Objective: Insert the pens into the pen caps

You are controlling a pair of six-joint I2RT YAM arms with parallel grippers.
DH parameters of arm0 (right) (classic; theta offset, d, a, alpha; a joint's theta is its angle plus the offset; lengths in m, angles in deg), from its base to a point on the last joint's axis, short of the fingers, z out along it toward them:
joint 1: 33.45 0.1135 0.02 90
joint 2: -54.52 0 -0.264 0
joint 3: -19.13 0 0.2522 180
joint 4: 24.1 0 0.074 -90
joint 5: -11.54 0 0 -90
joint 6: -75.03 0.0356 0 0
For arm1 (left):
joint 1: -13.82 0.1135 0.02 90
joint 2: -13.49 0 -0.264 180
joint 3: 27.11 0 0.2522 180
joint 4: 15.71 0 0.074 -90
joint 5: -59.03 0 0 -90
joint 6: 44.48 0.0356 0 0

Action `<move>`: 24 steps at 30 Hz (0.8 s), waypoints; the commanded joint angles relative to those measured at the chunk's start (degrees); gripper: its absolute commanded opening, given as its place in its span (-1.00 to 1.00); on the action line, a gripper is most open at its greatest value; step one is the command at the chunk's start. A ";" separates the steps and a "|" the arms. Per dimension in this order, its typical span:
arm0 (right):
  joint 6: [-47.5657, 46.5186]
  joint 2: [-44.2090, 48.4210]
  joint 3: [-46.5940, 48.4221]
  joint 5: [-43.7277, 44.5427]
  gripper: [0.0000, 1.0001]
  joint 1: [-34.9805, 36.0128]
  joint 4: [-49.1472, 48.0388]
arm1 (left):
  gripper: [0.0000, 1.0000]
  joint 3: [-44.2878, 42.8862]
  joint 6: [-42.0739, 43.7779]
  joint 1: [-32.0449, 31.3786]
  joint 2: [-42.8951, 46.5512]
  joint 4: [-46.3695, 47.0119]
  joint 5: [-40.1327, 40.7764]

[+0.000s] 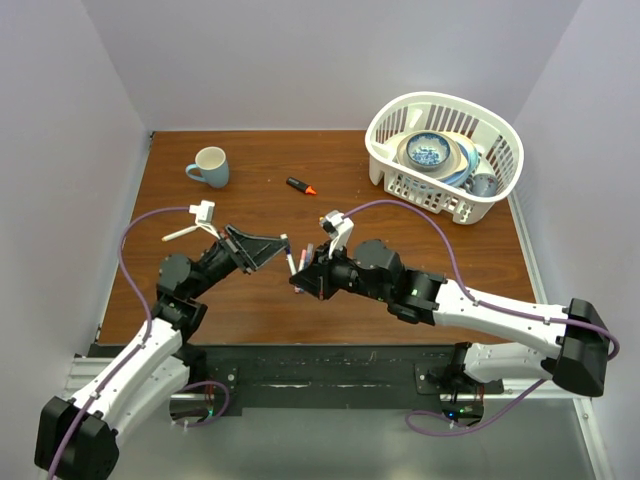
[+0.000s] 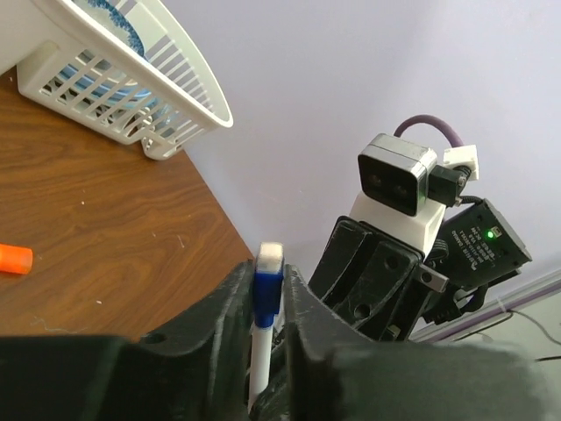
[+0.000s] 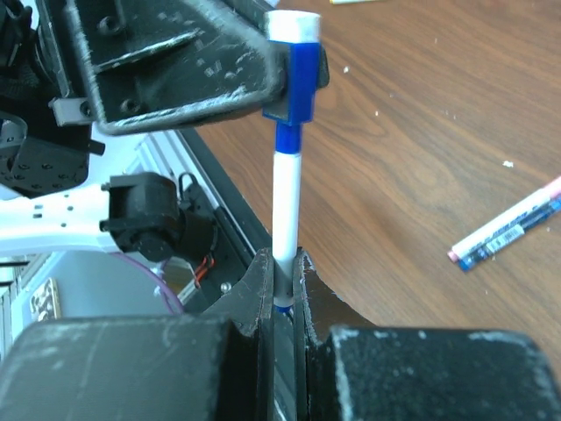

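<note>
While clamped low in R fingers, pen (image 3: 287, 202): white barrel, blue band, upright; lower end pinched betw. pads of right gripper (image 3: 280, 263), rest sticking up past fingertips.
pen cap (image 3: 301, 79): blue, on pen's top end, betw. fingertips of left gripper (image 2: 267, 285); looks seated, depth not clear.
L fingers: narrow, flanking cap both sides; pinching or loose, cannot tell.
R fingers: closed tight on barrel.
Risk 1: cap only half on, so pop-off or tilt on L fingers' parting. Cause: not pushed home.
Risk 2: L pad dragging cap sideways on pull-away, pen levered in R pads, slip or cant. Cause: retreat w/ fingers too narrow.
Risk 3: R hold low on barrel, weak vs side load at top.
second pen (image 3: 508, 224): flat on table (image 3: 438, 132), right of R fingers, apart.
orange-tipped pen (image 1: 301, 186): beyond both grippers' fingertips, well apart.
</note>
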 commanded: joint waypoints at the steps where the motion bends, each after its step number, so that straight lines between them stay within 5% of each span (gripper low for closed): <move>1: -0.91 1.41 2.27 -0.12 -1.00 -0.20 -7.79 | -0.33 -4.78 1.37 -1.43 -0.51 -1.27 -3.32; 9: 0.23 2.73 0.42 -0.12 -1.00 -0.29 -6.83 | 0.02 -14.44 8.92 -1.42 -2.71 -7.42 -0.42; 24: 0.49 3.35 0.86 -0.12 -1.00 -0.29 -5.60 | -0.14 -14.02 9.81 -1.34 -4.21 -8.39 -1.12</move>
